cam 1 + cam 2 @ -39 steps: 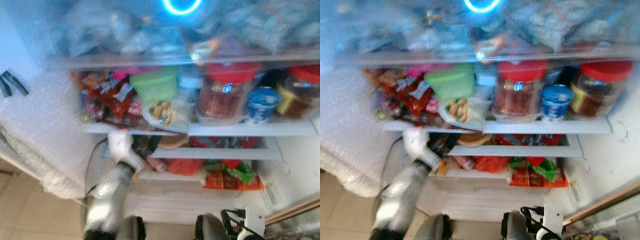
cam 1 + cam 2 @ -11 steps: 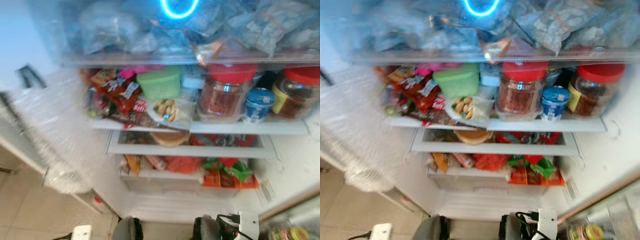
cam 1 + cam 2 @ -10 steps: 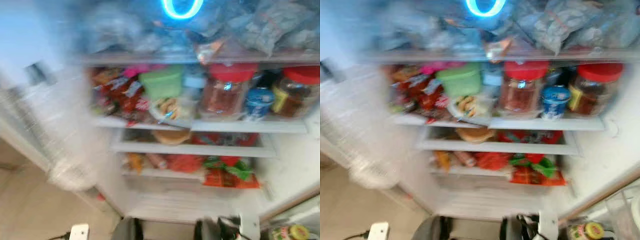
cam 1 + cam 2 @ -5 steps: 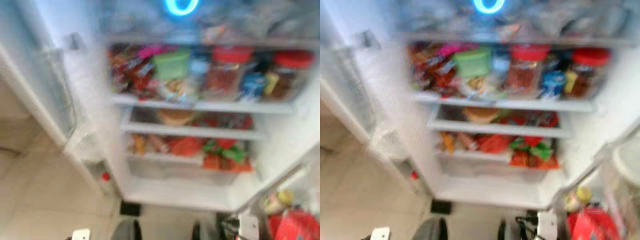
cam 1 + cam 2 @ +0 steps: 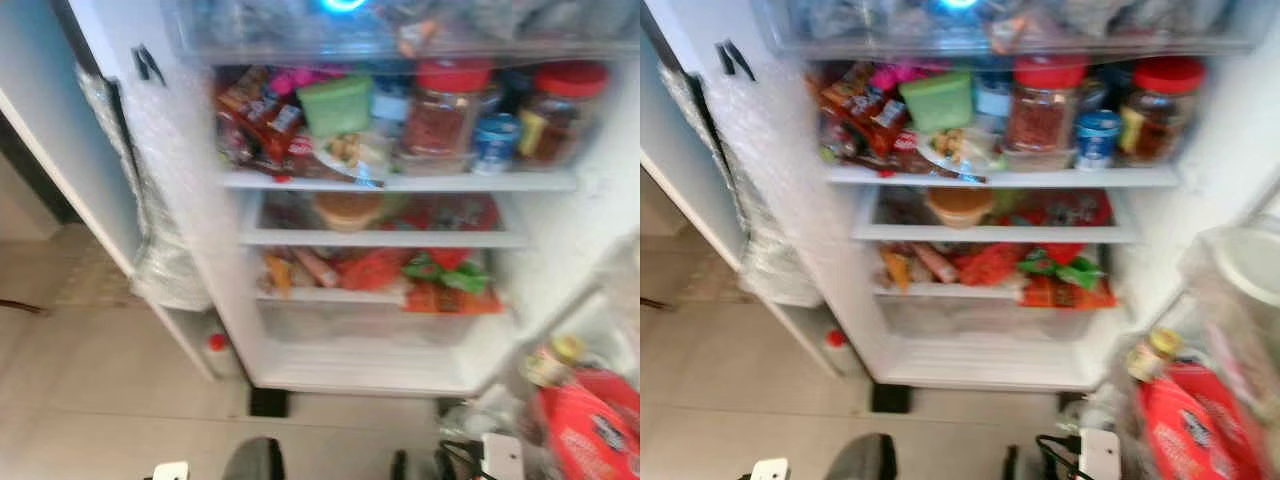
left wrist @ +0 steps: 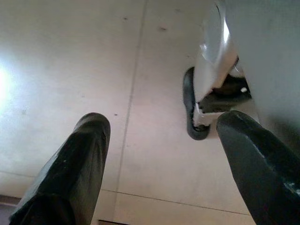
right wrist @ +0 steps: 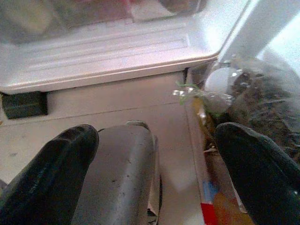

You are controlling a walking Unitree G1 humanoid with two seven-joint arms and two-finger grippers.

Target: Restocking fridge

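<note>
- Beige tiled floor (image 5: 90, 360), matt with thin grout lines, runs up to the open fridge (image 5: 985, 370), whose white plastic interior is smooth and ribbed at the base.
- Bubble wrap (image 5: 165, 200) covers the fridge's left side wall, crinkled and translucent.
- Top visible shelf (image 5: 1000, 176) carries a square green tub (image 5: 940, 98), crumpled red snack packets (image 5: 255, 115), two red-lidded clear jars (image 5: 1040, 100) and a small blue pot (image 5: 1098, 135).
- Lower shelves hold a round tan container (image 5: 958, 205) and soft red and green bags (image 5: 440, 280).
- Red packet (image 5: 1195, 425), glossy, sits in the door bin at lower right.
- Left gripper (image 6: 161, 168) hangs over the floor, fingers spread wide, holding nothing.
- Right gripper (image 7: 154, 173) is low before the fridge base, fingers spread apart, empty.
</note>
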